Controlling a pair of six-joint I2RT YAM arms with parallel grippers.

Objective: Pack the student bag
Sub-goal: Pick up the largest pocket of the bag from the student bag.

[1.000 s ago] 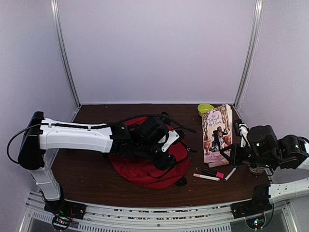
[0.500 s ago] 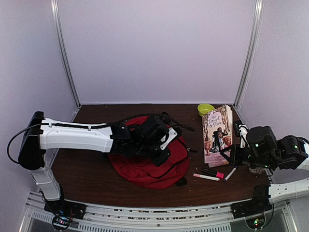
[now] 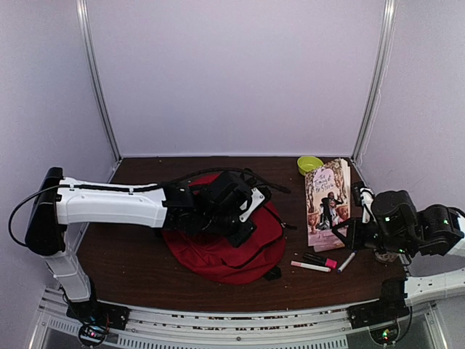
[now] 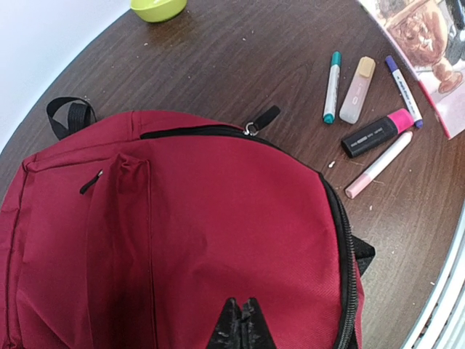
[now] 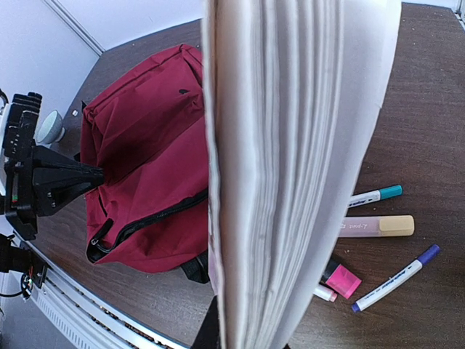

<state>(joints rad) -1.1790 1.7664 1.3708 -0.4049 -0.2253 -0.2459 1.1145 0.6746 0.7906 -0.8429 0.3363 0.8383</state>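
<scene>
The left gripper (image 4: pixel 240 305) has closed (jaws previously parted, now meeting tip to tip) with the student bag (image 4: pixel 218 218) fabric directly beneath them.

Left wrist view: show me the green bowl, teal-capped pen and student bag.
green bowl (image 4: pixel 158 9), left wrist view, outer wall
teal-capped pen (image 4: pixel 332 86), left wrist view, barrel
student bag (image 4: pixel 218 218), left wrist view, front panel

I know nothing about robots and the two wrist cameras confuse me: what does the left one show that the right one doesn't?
Only the left wrist: the green bowl and the black top loop of the student bag. Only the right wrist: the book's page edges, close up, and the left gripper seen side-on. Both: the student bag, teal marker and purple pen.
</scene>
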